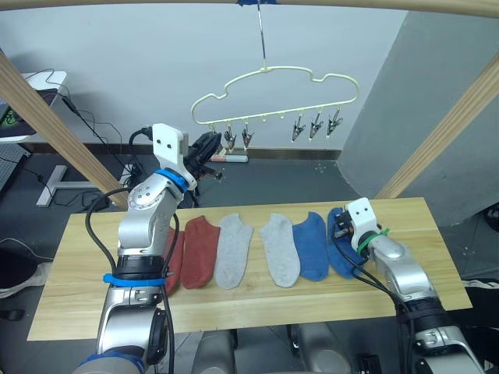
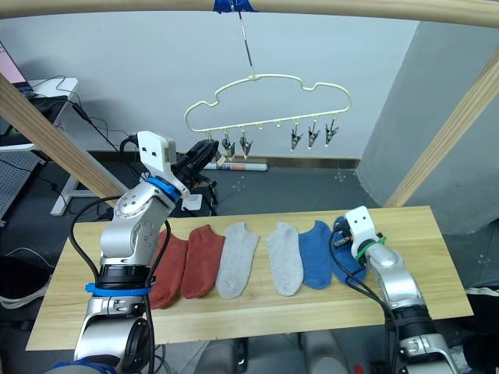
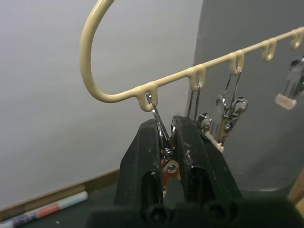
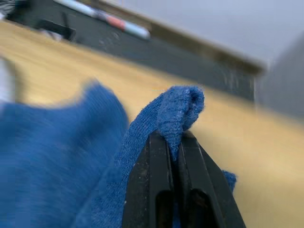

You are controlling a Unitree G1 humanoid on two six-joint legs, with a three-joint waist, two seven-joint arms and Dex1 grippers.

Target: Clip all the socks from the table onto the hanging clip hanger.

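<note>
- The clip hanger [image 1: 274, 95] is a thin pale yellow wire with a cloud-like outline; it hangs by a metal hook from a wooden pole [image 1: 437, 8] above the far side of the table [image 1: 234, 300].
- Small silver clips hang from loops on its lower bar, some near the left gripper [image 3: 167, 142] and three more farther along, toward the other end of the bar.
- The left gripper is raised at the end of this bar, and its two black fingers are pressed together on the end clip [image 3: 161, 130], which hangs from the first loop.
- The socks lie in one row on the light wooden table, below the left gripper: two rust red socks [image 1: 199, 249], two light grey socks [image 1: 234, 249], and one blue sock [image 1: 312, 245] lying flat.
- The right gripper [image 4: 175, 142] is low at the table, at the end of the row. Its fingers are closed on a raised fold of the last blue sock [image 4: 178, 111], of soft bright blue knit.
- The flat blue sock lies just beside the right gripper.
</note>
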